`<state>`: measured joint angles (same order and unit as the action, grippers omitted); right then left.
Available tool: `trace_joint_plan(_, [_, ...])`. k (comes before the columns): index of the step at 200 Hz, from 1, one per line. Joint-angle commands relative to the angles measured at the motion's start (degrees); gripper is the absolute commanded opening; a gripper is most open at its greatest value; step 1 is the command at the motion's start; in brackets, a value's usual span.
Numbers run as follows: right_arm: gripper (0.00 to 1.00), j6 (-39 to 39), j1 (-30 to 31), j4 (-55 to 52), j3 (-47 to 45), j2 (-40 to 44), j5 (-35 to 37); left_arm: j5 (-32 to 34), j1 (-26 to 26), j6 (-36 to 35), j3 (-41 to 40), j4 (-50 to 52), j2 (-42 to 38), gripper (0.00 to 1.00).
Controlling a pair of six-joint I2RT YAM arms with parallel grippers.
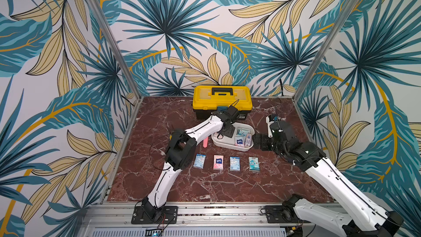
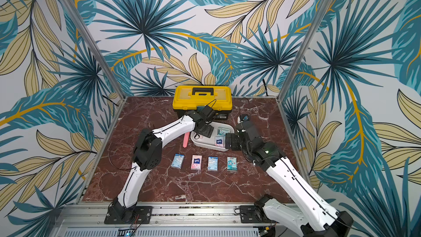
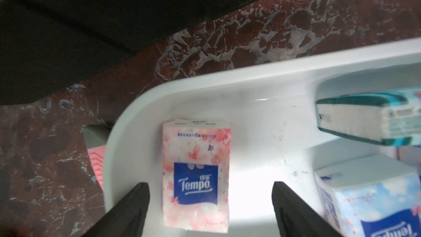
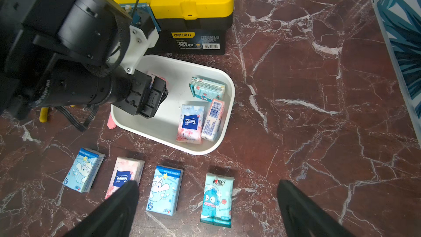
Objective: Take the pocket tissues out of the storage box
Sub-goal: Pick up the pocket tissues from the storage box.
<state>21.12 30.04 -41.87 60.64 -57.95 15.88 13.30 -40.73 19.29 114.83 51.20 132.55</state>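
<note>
The white storage box (image 1: 230, 148) stands mid-table and holds several pocket tissues. My left gripper (image 3: 211, 188) reaches down into the box, open, its fingers (image 3: 136, 204) straddling a pink Tempo pack (image 3: 196, 178) that lies flat on the box floor; a gap shows on one side. Further in the box are a teal pack (image 4: 206, 88), a pink-and-blue Tempo pack (image 4: 191, 123) and a pack on its edge (image 4: 213, 119). Several more packs lie in a row (image 1: 218, 162) on the table in front. My right gripper (image 1: 257, 141) hovers open and empty beside the box's right end.
A yellow-and-black toolbox (image 1: 222, 99) stands right behind the box, close to the left wrist. A long pink utility knife (image 1: 205, 142) lies against the box's left side. Red marble table (image 1: 182, 185), with walls on three sides.
</note>
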Motion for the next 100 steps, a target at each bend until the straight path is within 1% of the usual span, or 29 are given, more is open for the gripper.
trace_joint_plan(1, [0.99,-0.8,0.0,0.7,-1.2,0.5,1.3,0.8,0.2,-0.8,2.7,-0.1,1.0,0.89])
trace_joint_plan(27, [0.99,-1.0,-0.1,1.1,-1.2,-0.1,1.2,-2.8,0.3,-0.3,2.6,-0.2,2.0,0.84])
trace_joint_plan(57, [0.99,-1.1,0.0,1.7,-1.1,-1.1,0.7,-8.8,0.3,-0.9,2.5,-0.4,1.8,0.77])
trace_joint_plan(68, [0.99,-1.2,0.0,2.1,-1.1,-1.5,0.4,-9.6,0.3,-0.7,2.3,-0.5,1.4,0.76])
trace_joint_plan(73, [0.99,-1.1,0.0,2.2,-1.0,-1.7,0.2,-11.7,0.3,-0.7,1.8,-0.9,1.0,0.76])
trace_joint_plan(100, [0.99,-1.2,0.0,2.8,-0.9,-2.6,-0.4,-11.3,0.3,-0.3,-2.1,-4.4,-2.1,0.76])
